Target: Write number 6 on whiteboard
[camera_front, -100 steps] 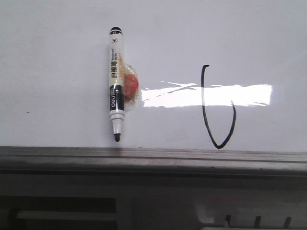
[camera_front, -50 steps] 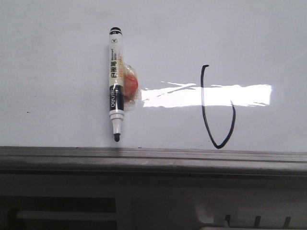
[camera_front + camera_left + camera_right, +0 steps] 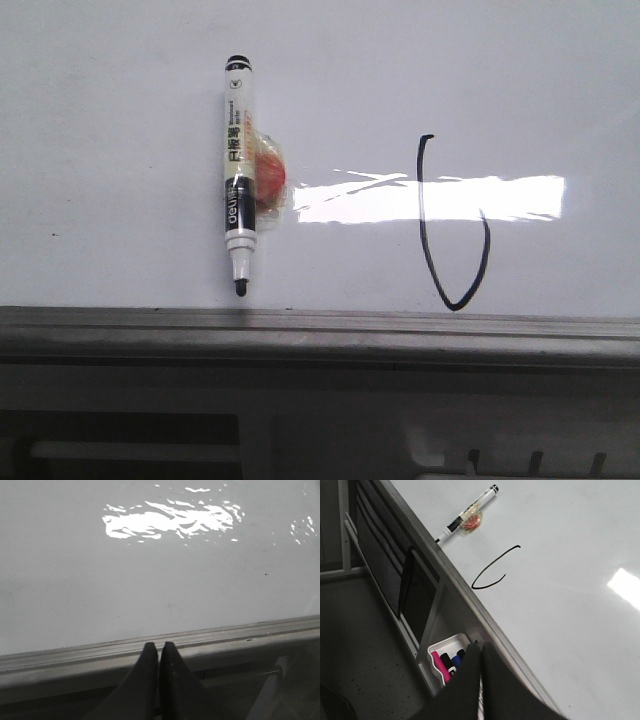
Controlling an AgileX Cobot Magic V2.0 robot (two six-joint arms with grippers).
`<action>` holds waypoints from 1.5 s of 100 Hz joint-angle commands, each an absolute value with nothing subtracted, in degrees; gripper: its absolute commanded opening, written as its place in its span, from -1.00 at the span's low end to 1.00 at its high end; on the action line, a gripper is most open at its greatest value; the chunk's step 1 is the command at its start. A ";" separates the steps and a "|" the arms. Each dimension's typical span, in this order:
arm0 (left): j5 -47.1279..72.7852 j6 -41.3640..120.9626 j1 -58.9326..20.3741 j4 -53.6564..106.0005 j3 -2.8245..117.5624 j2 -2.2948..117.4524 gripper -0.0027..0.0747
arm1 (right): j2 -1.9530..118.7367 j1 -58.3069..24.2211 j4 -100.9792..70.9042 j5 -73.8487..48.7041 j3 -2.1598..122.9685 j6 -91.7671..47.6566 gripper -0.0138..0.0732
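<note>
We judged the number 6 (image 3: 450, 225) on the whiteboard (image 3: 120, 120) unfinished, its loop unclosed, the marker (image 3: 238, 175) lying loose, and both our left hand (image 3: 158, 652) and right hand (image 3: 481, 652) were closed on nothing.

Under my right wrist I see a grey speckled floor (image 3: 365, 645), dull and evenly lit. A grey frame (image 3: 427, 617) of flat bars rises from it, and a dark flat panel (image 3: 410, 582) leans within that frame. Lower down a small white tray (image 3: 436, 652) is fixed to the frame; inside it stand a pink pen (image 3: 440, 666), a black one and a blue one, close together. Ahead of me, the front view shows a pale grey shelf (image 3: 320, 400) with dark slots along its lower edge. Strong light falls from above, bright and hard
</note>
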State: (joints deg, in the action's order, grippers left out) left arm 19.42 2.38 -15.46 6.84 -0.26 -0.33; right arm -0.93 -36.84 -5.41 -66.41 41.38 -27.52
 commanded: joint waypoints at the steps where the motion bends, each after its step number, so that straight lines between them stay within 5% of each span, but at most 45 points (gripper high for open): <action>1: 17.43 1.70 -15.36 7.95 -2.82 -2.03 -0.98 | -1.12 -36.36 -5.36 -62.33 42.31 -27.57 -0.83; 38: 17.43 1.70 -15.36 7.95 -2.82 -2.03 -0.98 | -1.23 -35.95 -0.92 -63.07 41.46 -27.57 -0.83; 80: 17.43 1.70 -15.36 7.95 -2.82 -2.03 -0.98 | -1.23 -7.49 1.44 -7.39 9.47 -6.44 -0.83; 107: 17.43 1.70 -15.36 7.95 -2.82 -2.03 -0.98 | -1.70 -0.96 3.68 -6.26 -2.53 -4.02 -0.83; 150: 17.43 1.70 -15.36 7.95 -2.82 -2.03 -0.98 | -1.70 -0.96 8.20 -17.16 -2.37 -4.02 -0.83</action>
State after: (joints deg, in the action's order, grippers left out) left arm 19.55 2.38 -15.46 6.96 -0.26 -0.33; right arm -0.93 -1.44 6.87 -18.05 -0.90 -4.13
